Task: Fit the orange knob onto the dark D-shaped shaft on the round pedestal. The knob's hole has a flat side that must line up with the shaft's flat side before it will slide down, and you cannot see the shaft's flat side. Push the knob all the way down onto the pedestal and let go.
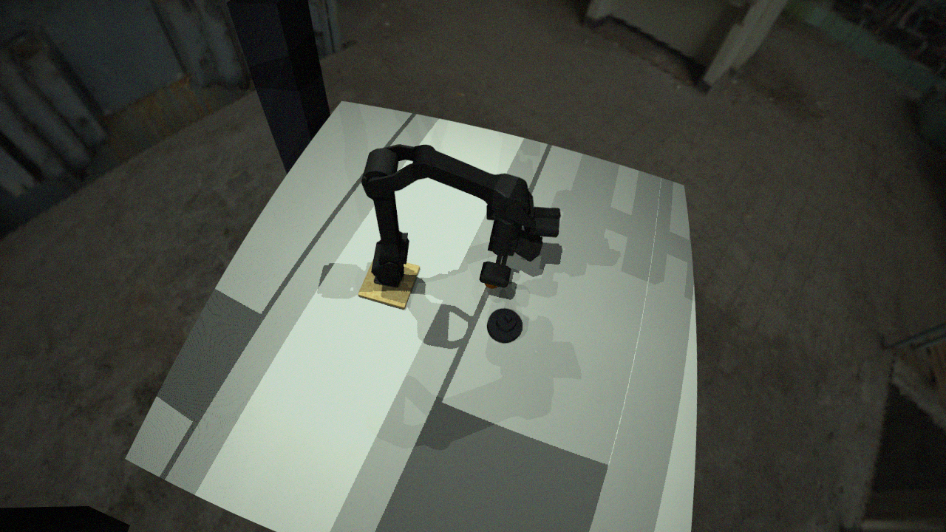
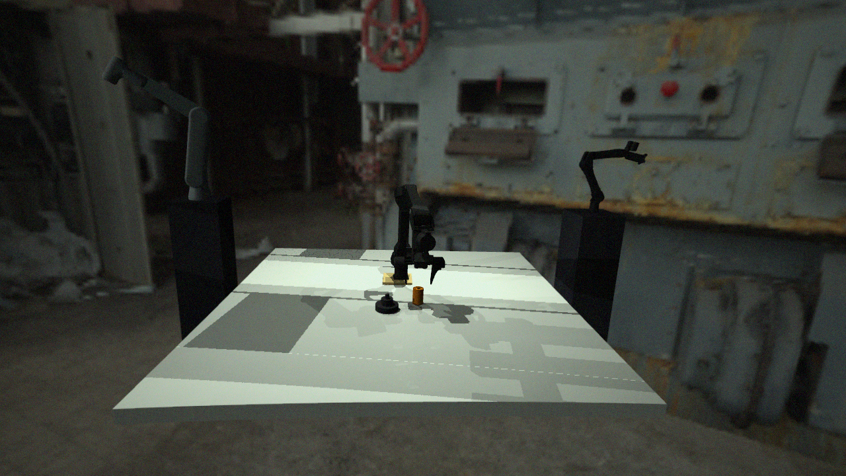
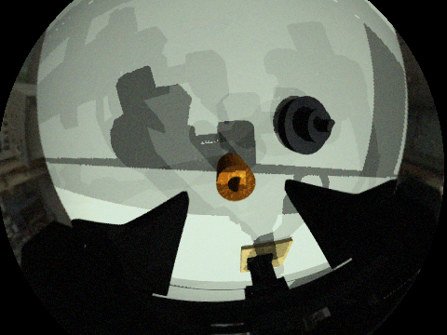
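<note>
The orange knob stands upright on the table, its round top hole showing in the wrist view. In the top view a finger hides most of it. The round black pedestal stands beside it with its shaft bare and pointing up; the shaft's flat side cannot be made out. My gripper is wide open and empty, above the table. In the wrist view the knob appears between the fingertips, beyond and below them, and the pedestal lies up and to the right.
The arm's yellow base plate is behind the knob in the exterior view. Two other arms stand on black pillars beyond the table's left and right sides. Broad shadows cross the pale table.
</note>
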### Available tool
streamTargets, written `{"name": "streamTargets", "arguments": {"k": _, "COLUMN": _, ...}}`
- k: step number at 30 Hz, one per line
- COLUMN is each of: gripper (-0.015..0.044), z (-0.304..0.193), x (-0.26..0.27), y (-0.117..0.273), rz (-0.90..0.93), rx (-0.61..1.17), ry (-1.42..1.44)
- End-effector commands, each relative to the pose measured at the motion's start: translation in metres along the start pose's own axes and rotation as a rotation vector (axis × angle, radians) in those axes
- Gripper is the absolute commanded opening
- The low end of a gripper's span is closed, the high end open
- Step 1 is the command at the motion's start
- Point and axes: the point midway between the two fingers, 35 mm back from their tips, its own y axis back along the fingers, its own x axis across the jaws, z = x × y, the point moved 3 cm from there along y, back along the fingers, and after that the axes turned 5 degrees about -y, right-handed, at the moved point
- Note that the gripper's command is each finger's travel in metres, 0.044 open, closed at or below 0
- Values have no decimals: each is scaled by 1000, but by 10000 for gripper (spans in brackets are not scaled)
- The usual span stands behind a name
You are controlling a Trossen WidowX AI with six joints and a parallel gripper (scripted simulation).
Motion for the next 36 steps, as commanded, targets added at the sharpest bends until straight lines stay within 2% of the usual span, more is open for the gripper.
{"name": "streamTargets", "arguments": {"k": 1, "gripper": 440, "z": -1, "x": -1, "y": -8, "rz": -8, "rx": 9, "ry": -3}}
{"name": "streamTargets", "arguments": {"k": 36, "gripper": 440, "z": -2, "x": -1, "y": -64, "rz": -8, "rx": 9, "ry": -3}}
